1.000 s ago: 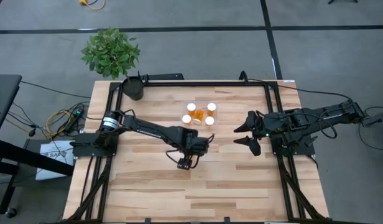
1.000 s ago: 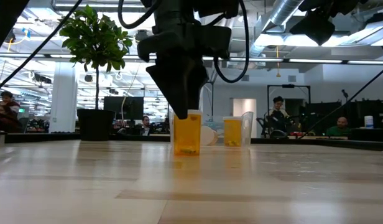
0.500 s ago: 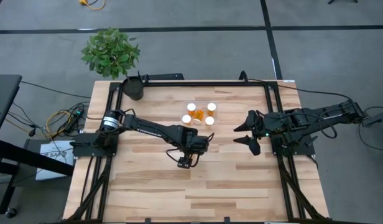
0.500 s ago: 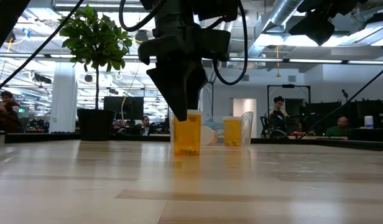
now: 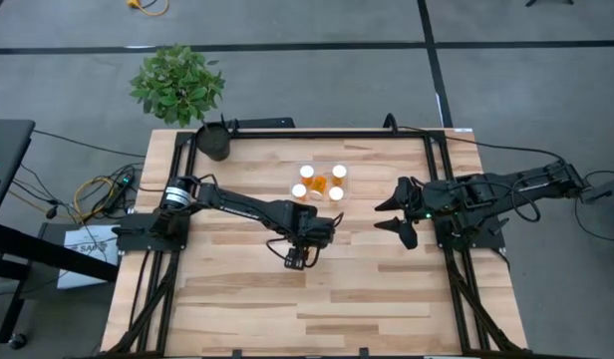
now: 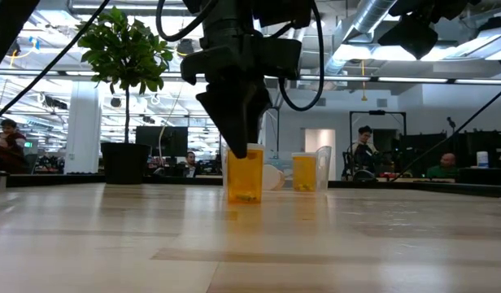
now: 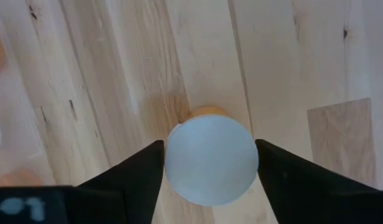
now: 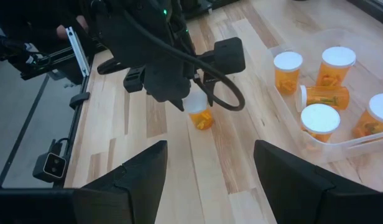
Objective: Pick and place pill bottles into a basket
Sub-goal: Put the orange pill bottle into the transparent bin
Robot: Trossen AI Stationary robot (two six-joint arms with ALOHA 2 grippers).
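One pill bottle point(image 6: 245, 175), orange with a white cap point(image 7: 210, 158), stands upright on the wood near the table's middle. My left gripper point(image 5: 295, 261) points down over it, its fingers on either side of the cap. The clear basket point(image 5: 323, 199) sits farther back and holds several more pill bottles point(image 8: 320, 121), one of them lying on its side. My right gripper point(image 5: 392, 214) hovers open above the table's right part, with nothing between its fingers. My left gripper has the bottle's white cap point(image 7: 179, 155) between its two fingers, one on each opposite side of the rim. The fingers point(image 6: 234, 114) come from above, pointing steeply down. The bottle stands upright with its base on the table.
A dark plant pot point(image 5: 215, 140) stands at the far left corner, with a leafy plant point(image 5: 177, 85) beyond the table's edge. Black frame rails point(image 5: 439, 179) run along the table's sides. Bare wood lies toward the near edge. People sit in the room behind.
My left gripper's fingers have drawn in around the standing bottle's cap, while the hand has stayed in place. The bottle has not moved.
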